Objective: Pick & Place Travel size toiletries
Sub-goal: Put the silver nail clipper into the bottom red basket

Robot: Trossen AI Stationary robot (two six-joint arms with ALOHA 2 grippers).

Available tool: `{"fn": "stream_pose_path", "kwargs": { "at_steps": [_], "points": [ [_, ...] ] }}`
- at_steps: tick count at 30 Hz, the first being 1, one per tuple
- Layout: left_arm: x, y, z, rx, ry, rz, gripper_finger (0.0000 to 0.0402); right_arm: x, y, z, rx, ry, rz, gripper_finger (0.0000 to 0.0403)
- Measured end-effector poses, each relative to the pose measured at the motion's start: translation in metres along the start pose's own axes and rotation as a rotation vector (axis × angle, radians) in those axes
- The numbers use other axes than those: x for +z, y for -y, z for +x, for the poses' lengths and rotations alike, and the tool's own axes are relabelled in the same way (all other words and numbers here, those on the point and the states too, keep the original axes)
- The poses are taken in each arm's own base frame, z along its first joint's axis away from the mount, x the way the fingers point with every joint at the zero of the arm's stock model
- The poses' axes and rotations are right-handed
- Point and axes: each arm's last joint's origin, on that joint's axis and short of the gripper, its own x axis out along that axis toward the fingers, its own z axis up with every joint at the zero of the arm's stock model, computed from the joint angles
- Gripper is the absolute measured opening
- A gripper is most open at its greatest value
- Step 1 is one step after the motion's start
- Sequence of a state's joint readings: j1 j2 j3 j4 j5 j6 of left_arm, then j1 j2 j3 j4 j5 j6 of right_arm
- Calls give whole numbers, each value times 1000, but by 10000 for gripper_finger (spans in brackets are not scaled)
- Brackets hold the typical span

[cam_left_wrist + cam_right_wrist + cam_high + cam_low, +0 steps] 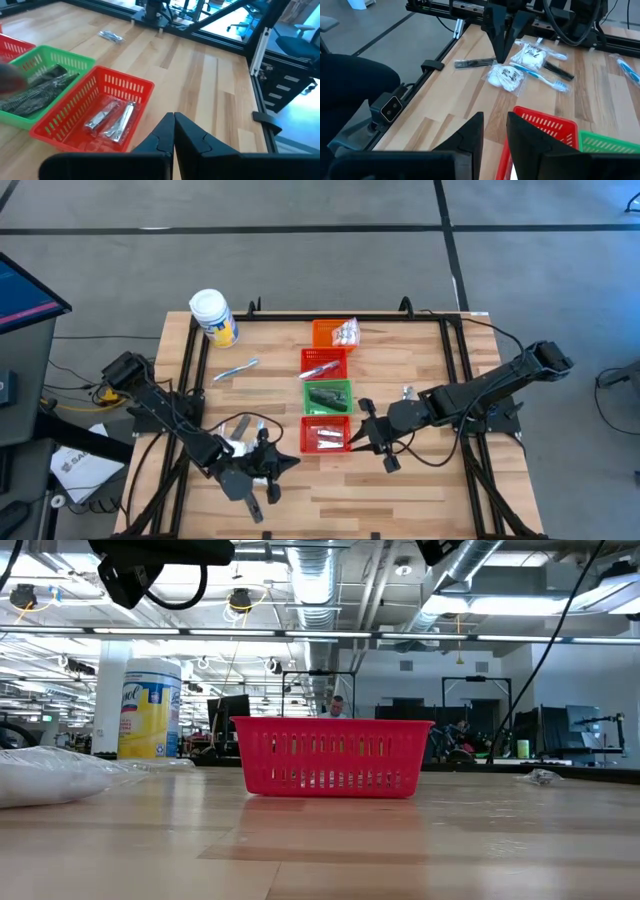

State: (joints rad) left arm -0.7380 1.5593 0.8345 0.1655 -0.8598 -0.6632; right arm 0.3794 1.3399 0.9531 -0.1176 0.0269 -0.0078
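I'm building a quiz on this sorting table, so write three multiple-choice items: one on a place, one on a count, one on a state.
1. Where is the white jar with the yellow label?
A. at the table's far left corner
B. inside the green basket
C. beside the right arm's base

2. How many mesh baskets stand in the row?
A. two
B. four
C. six

3. How are the left gripper's fingers?
A. wide open
B. shut on a toothbrush
C. shut, empty

Key: 1 A, the high view shows it at that corner. 2 B, an orange basket, a red basket, a green basket and a second red basket stand in line. 3 C, the left wrist view shows the fingers pressed together with nothing between.
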Motion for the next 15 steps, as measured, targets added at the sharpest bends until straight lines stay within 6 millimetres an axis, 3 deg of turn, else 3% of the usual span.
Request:
{"fn": "stream_pose_path", "kwargs": {
  "at_steps": [15],
  "points": [
    [0,0,0,-1,-2,-32,0,2,0,0,0,24,1,77]
  ]
}}
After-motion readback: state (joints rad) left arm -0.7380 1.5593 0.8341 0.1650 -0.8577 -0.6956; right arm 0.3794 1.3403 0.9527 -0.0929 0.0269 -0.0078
